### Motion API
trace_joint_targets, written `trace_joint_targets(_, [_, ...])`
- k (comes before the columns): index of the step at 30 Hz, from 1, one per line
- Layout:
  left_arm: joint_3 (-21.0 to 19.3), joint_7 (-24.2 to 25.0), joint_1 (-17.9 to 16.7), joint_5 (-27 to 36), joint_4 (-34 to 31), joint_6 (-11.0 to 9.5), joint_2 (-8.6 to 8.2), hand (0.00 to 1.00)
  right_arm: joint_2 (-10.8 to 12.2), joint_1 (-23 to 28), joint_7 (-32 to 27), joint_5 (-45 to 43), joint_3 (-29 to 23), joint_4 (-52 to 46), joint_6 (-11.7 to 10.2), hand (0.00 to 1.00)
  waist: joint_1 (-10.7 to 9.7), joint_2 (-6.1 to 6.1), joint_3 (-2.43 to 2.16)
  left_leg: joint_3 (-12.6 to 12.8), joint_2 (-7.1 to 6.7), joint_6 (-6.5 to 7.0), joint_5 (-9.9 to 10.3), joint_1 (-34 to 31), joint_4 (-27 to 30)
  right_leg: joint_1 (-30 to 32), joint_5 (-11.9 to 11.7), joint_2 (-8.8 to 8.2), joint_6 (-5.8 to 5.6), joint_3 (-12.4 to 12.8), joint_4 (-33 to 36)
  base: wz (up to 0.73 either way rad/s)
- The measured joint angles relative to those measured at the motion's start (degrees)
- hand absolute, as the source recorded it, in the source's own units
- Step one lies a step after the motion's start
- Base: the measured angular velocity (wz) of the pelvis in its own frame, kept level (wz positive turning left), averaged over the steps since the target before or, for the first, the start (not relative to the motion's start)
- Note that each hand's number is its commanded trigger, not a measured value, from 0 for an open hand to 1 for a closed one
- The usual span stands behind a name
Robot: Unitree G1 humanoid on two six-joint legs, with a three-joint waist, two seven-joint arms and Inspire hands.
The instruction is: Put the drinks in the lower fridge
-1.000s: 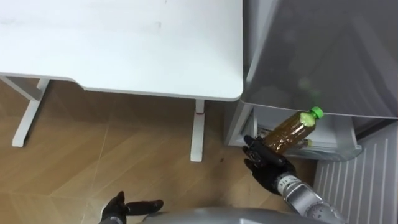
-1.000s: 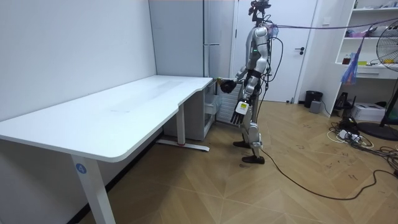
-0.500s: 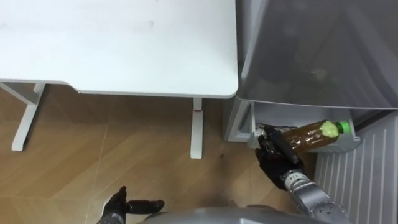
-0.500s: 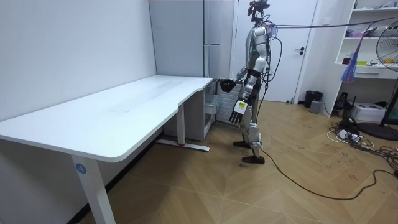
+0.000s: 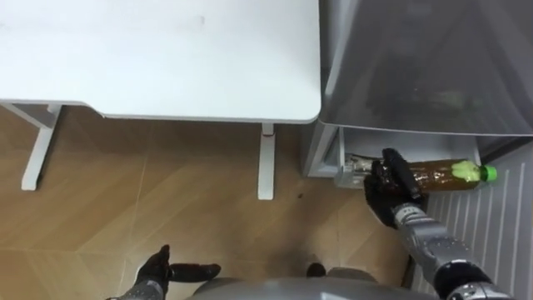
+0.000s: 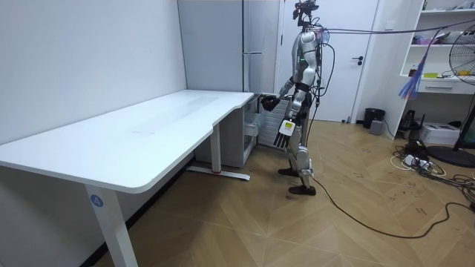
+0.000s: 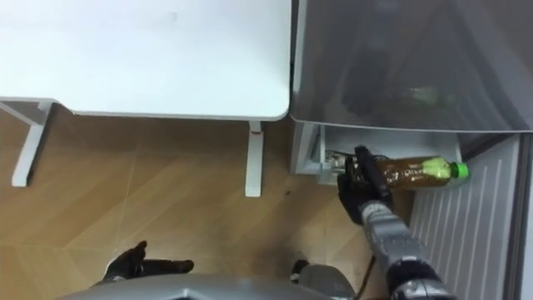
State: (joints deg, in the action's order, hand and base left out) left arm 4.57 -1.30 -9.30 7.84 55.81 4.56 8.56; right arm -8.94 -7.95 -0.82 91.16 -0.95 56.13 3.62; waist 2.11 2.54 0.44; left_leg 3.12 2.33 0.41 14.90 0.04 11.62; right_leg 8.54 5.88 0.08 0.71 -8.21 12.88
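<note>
Here the right hand (image 5: 385, 185) clamps its dark fingers round a clear plastic bottle (image 5: 445, 176) of brown drink with a green cap. The bottle lies level at the open lower front edge of the grey fridge (image 5: 416, 75), near the rounded corner of the smooth white table (image 5: 166, 58). The left hand (image 5: 156, 271) hangs low, fingers loose.

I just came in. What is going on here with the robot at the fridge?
The robot stands in front of the grey fridge, next to the white desk. Its right hand grips a bottle of brown drink with a green cap, held almost level at the open lower compartment. The bottle is not yet released. Its left hand hangs low and open, holding nothing.
</note>
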Motion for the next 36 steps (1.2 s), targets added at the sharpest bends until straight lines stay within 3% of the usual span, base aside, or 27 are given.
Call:
trace_joint_targets(3, [0.0,0.4,2.5,0.0,2.2,0.5,0.26,0.0,-0.1,-6.6,0.2,0.2,-1.7,4.4,0.1,1.0,0.0,-0.03,0.09,0.0,-0.3,-0.11,-0.8,-3.2,0.2,3.9,-0.5,-0.37,0.38,0.1,1.1,-0.06])
trace_joint_targets(6, [0.2,0.5,5.3,-1.1,3.9,1.0,0.39,0.0,-0.3,-10.5,0.7,0.2,-2.6,8.2,0.3,1.0,0.6,-0.63,0.57,0.0,-0.71,-0.27,-1.7,-6.2,0.2,7.7,-0.8,-0.87,0.82,0.0,2.4,-0.05])
trace_joint_targets(8, [1.5,0.7,7.6,-1.1,4.8,1.2,0.79,0.0,-1.7,-13.2,0.7,0.5,-2.7,10.4,0.3,1.0,1.7,-1.15,1.06,0.0,-1.12,-0.27,-2.4,-9.0,0.3,11.2,-1.2,-1.34,1.13,0.1,3.6,-0.06])
trace_joint_targets(11, [2.2,1.2,9.8,-1.1,6.2,1.4,0.99,0.0,-3.9,-16.7,0.6,-0.3,-3.7,13.3,0.5,1.0,2.3,-1.28,1.23,0.0,-1.62,-0.2,-3.6,-12.4,0.2,14.7,-2.0,-1.98,1.36,0.0,4.0,0.04])
trace_joint_targets(16, [2.7,2.1,12.0,-0.5,6.9,1.4,1.35,0.0,-6.2,-21.0,0.3,-0.7,-5.2,15.1,0.9,1.0,3.1,-1.88,1.89,0.0,-2.26,-0.24,-5.1,-17.0,0.2,19.4,-3.2,-2.66,1.72,-0.2,4.1,0.02])
trace_joint_targets(21, [3.7,2.0,13.5,3.1,7.3,1.3,1.85,0.0,-6.9,-22.8,0.0,-1.5,-4.6,15.2,1.4,1.0,4.6,-2.75,2.43,1.2,-2.38,-0.37,-5.4,-20.9,1.3,23.5,-3.8,-2.84,2.03,0.3,4.8,-0.05])
trace_joint_targets(26, [4.5,2.0,13.7,5.7,7.3,0.9,2.21,0.0,-7.5,-23.6,-0.7,-1.5,-3.6,15.2,1.8,1.0,6.0,-2.85,2.49,2.1,-2.43,-0.33,-5.5,-23.1,1.5,26.2,-4.0,-2.97,2.18,0.3,5.1,-0.08])
trace_joint_targets(36, [3.0,2.0,13.3,5.9,7.3,0.4,2.63,0.0,-11.0,-29.3,-2.3,-5.0,-4.8,15.1,2.7,1.0,6.0,-3.1,2.34,2.4,-2.87,-0.33,-5.5,-24.6,1.4,28.5,-4.1,-3.77,2.22,0.2,6.0,-0.07])
